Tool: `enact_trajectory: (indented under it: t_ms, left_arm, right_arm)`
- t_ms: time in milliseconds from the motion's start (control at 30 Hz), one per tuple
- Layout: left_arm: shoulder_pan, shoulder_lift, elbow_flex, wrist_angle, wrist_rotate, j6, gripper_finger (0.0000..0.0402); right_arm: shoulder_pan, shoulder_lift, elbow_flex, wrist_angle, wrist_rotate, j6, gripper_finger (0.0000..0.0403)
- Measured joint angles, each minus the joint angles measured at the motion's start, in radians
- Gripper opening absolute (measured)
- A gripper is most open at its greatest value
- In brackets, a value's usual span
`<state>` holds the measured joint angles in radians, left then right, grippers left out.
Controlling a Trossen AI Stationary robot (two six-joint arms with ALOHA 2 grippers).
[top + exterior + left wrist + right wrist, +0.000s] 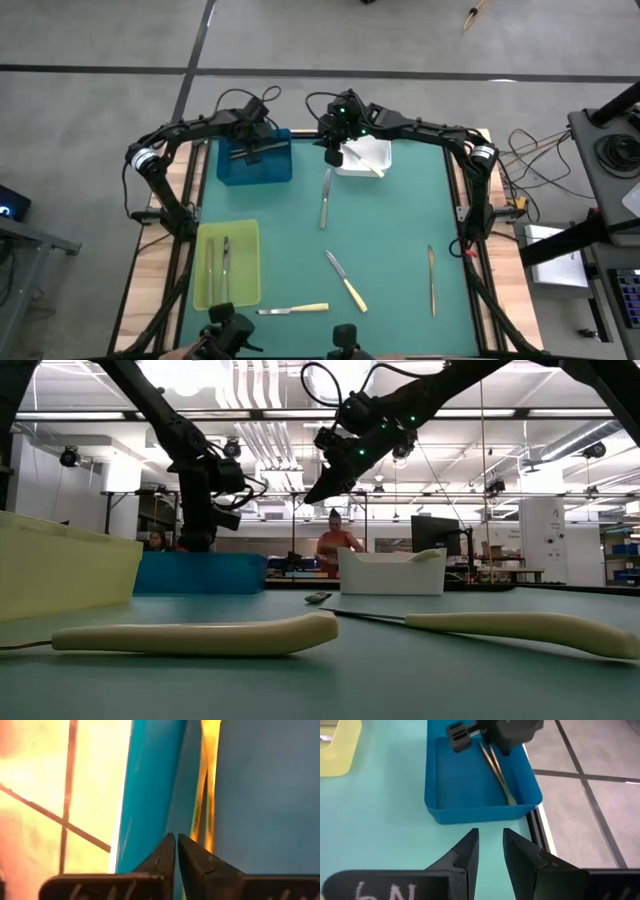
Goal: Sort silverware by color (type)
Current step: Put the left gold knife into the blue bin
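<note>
My left gripper (250, 152) hangs shut over the blue tray (272, 172) at the table's far left. Two slim golden utensils (496, 770) lie flat on the tray's floor just beside the fingertips (176, 839). My right gripper (490, 834) stands open and holds nothing, raised above the left edge of the white tray (372, 160). A pale-handled knife (365, 160) lies in that tray. Two grey utensils (219, 262) lie in the yellow-green tray (245, 290). The rest of the silverware lies loose on the green mat.
On the mat lie a grey utensil (325, 200) in the middle, two pale-handled knives (346, 280) (295, 310) near the front edge, and a slim brownish utensil (431, 280) at the right. A person (335, 545) stands in the room beyond the table.
</note>
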<state>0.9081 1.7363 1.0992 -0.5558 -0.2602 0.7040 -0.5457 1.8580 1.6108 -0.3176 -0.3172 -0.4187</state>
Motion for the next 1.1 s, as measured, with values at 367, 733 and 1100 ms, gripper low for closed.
enact_trajectory:
  t_ms: [367,733,1100]
  left_arm:
    - [0.018,0.000,0.000,0.007,0.158,-0.054,0.0000]
    - [0.021,0.000,-0.002,-0.013,0.306,-0.390,0.0000]
    - [0.021,0.000,-0.016,-0.032,0.299,-0.737,0.0000]
  right_arm:
    - [0.000,0.000,-0.017,-0.020,-0.076,-0.001,0.0070]
    - [-0.002,-0.104,-0.215,0.161,-0.101,0.053,0.0059]
    - [-0.011,-0.260,-0.412,0.433,-0.003,0.031,0.0059]
